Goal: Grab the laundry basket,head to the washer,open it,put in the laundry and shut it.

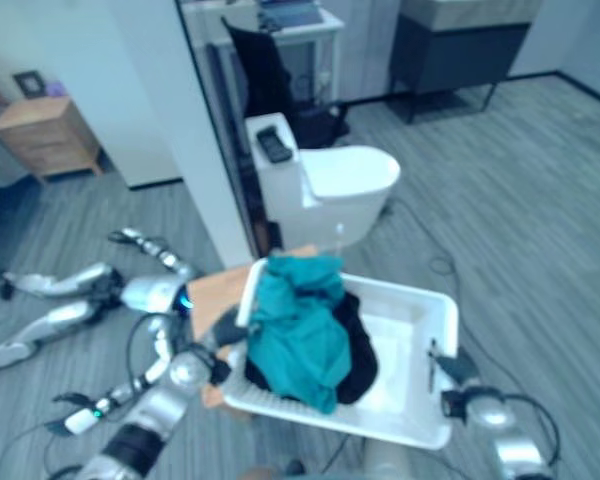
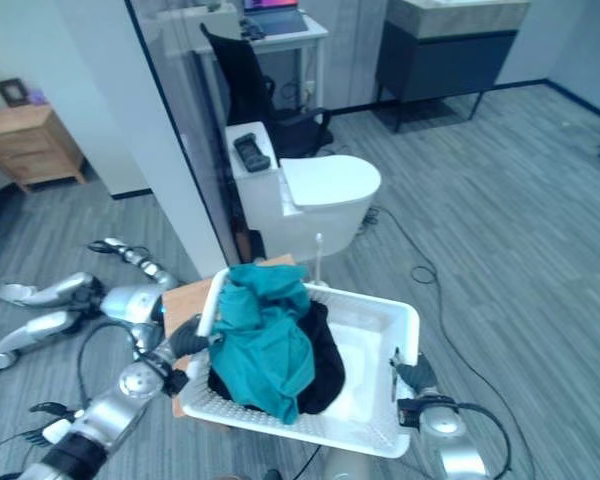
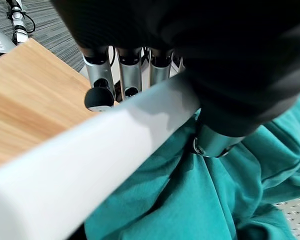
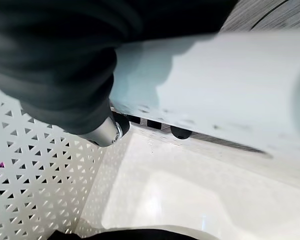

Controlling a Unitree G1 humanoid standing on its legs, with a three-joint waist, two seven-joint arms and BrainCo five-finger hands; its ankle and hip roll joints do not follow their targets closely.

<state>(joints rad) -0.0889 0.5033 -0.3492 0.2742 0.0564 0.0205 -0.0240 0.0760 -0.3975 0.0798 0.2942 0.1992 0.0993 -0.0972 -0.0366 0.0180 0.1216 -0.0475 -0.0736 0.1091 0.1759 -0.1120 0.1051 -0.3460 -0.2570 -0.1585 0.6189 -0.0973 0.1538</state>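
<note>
- Our left hand [image 2: 188, 338] grips the left rim of the laundry basket [image 2: 385, 428]; in the left wrist view its fingers [image 3: 101, 76] curl over the rounded white edge and the thumb comes up from the inner side, so the rim is pinched between them.
- Our right hand [image 2: 416, 377] grips the opposite, right rim; in the right wrist view the dark cover wraps over the white edge with dark fingertips [image 4: 180, 133] tucked beneath it, curled round the rim.
- We hold the basket between both hands, in front of us and above the floor. It is white, rectangular, with perforated walls of small triangular holes.
- Inside it, toward the left-hand side, lies a bunched teal garment [image 2: 265, 335] on top of a black garment [image 2: 327, 372]; the teal cloth rises above the rim just beside our left hand. The right part of the basket's bottom is bare.
- Under the basket's left edge shows a light wooden surface [image 2: 188, 300], touching or just below the rim; we cannot tell which.
- Beyond the basket stands a white toilet [image 2: 315, 195], lid shut, with a dark object [image 2: 251, 151] lying on its tank.
- A white wall edge with a dark frame [image 2: 175, 130] rises left of the toilet.
- Far left, a small wooden cabinet [image 2: 25, 143] stands on the grey plank floor [image 2: 500, 230].
- Farther back are a black chair [image 2: 255, 95] and a dark cabinet [image 2: 445, 60].
</note>
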